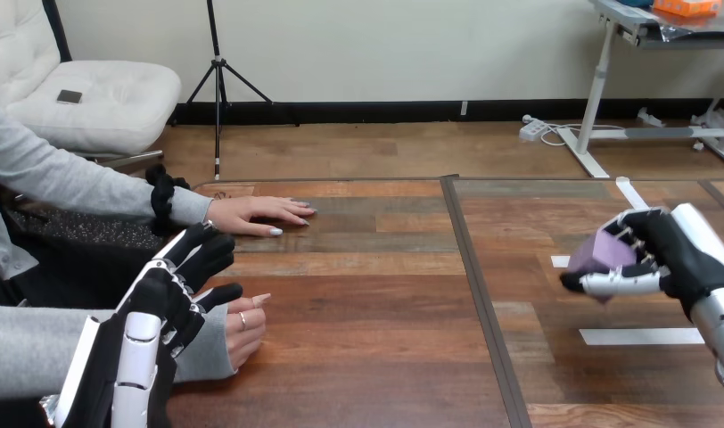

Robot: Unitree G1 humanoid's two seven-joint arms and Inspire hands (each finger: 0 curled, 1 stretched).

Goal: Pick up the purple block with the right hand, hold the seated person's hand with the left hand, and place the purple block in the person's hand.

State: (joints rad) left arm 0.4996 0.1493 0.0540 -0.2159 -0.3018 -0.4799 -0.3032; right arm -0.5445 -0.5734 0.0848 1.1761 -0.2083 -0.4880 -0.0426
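Because the delivery turns on the gap between the block and the receiving palm, the layout reads best from the person's side across to the robot's right. At the left, the left hand (167, 299) hangs over the sleeve and wrist of the person's nearer hand (244, 328). Its fingers are spread and fairly straight, pointing away across the table (367, 339), and its thumb reaches out over the back of that hand. Nothing is curled round the wrist, and whether the 2 are touching cannot be told. The person's nearer hand rests on the table with its fingers loosely folded, not offered as an open palm. The person's farther hand (265, 214) lies flat on the table just beyond, apart from the robot.

At the far right, well apart from all this, the right hand (675, 254) has its fingers and thumb wrapped round the purple block (601, 251) and seems to hold it clear of the table, above a white tape strip (639, 336). The pick looks done and the hold on the person's hand not yet made. The block lies to the right of the person's nearer hand, so the right arm would have to carry it leftward across the table, while the left hand is already the nearer of the 2 to the wrist.
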